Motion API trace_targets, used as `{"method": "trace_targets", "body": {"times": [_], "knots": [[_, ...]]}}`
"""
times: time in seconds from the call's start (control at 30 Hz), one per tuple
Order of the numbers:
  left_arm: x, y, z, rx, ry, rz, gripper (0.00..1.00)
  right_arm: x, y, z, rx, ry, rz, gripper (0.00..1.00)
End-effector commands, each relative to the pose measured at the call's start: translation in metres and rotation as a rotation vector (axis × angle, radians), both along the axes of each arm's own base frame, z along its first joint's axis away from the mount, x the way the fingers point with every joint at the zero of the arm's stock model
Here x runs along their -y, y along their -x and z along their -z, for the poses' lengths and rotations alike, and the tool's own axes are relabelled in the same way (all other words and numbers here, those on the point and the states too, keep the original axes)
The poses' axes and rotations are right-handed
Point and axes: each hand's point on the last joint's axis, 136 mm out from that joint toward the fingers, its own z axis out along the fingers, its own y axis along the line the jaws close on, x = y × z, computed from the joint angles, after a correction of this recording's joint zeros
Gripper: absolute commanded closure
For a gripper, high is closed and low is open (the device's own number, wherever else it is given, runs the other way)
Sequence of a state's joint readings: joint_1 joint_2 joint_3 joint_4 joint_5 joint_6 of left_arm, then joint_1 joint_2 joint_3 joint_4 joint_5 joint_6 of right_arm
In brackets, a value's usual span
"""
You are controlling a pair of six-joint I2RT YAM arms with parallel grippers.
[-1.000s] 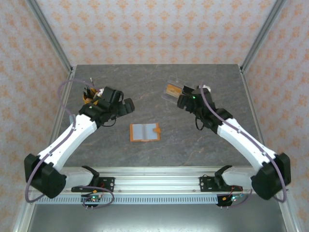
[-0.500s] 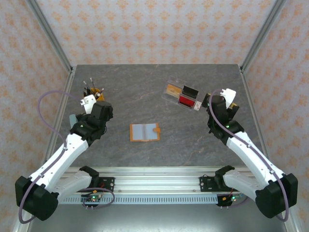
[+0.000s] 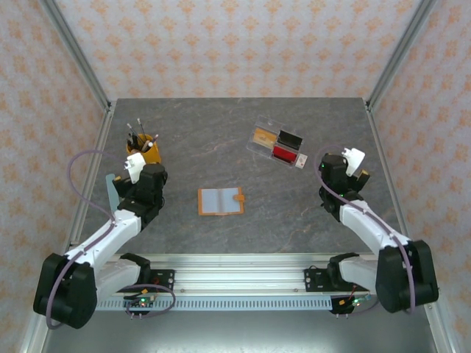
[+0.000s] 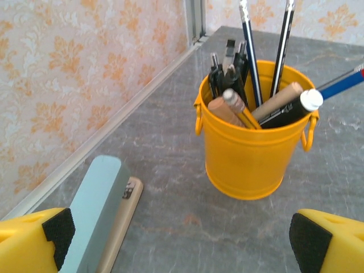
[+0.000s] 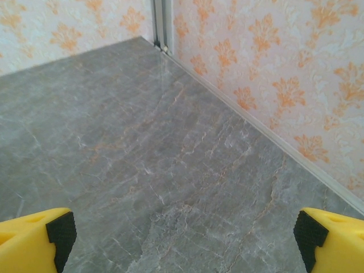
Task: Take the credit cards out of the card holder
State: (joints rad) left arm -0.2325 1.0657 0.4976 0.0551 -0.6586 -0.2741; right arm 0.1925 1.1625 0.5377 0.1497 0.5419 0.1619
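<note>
The card holder [image 3: 220, 201] lies open at the centre of the surface [image 3: 221, 132]. Both arms have just drawn back: left tool [image 4: 183, 232] to 10 o'clock by the yellow bucket [image 4: 253, 153], right tool [image 5: 182, 236] to 3 o'clock, both wide and empty. We judge the cards already out, likely in the clear tray [image 3: 277, 145] at 1 o'clock.

Card holder [image 3: 221, 201]: open flat at table [image 3: 221, 121] centre, grey-blue lining up, orange tab at right edge. Left gripper [image 3: 135, 165]: just beside yellow bucket [image 3: 143, 153] of pens, far left. Right gripper [image 3: 355, 160]: right of clear tray [image 3: 277, 146], apart from it. Both grippers well apart from card holder.
</note>
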Motion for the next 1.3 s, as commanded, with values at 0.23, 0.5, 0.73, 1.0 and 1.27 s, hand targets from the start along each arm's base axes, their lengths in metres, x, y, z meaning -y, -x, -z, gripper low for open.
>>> {"method": "trace_targets", "body": {"times": [0.23, 0.5, 0.73, 1.0, 1.27], "knots": [[-0.012, -0.026, 0.025, 0.035, -0.051, 0.071, 0.00, 0.004, -0.031, 0.033, 0.008, -0.006, -0.079, 0.00], [-0.003, -0.046, 0.027, 0.157, 0.061, 0.237, 0.00, -0.007, -0.048, 0.038, 0.041, -0.017, -0.223, 0.00], [0.016, -0.058, 0.034, 0.148, 0.067, 0.369, 0.00, -0.013, -0.050, 0.054, 0.070, -0.046, -0.279, 0.00], [0.023, -0.064, 0.048, 0.128, 0.065, 0.408, 0.00, -0.012, -0.048, 0.060, 0.081, -0.042, -0.275, 0.00], [0.033, -0.077, 0.058, 0.041, 0.001, 0.401, 0.00, -0.010, -0.052, 0.062, 0.058, -0.043, -0.262, 0.00]]}}
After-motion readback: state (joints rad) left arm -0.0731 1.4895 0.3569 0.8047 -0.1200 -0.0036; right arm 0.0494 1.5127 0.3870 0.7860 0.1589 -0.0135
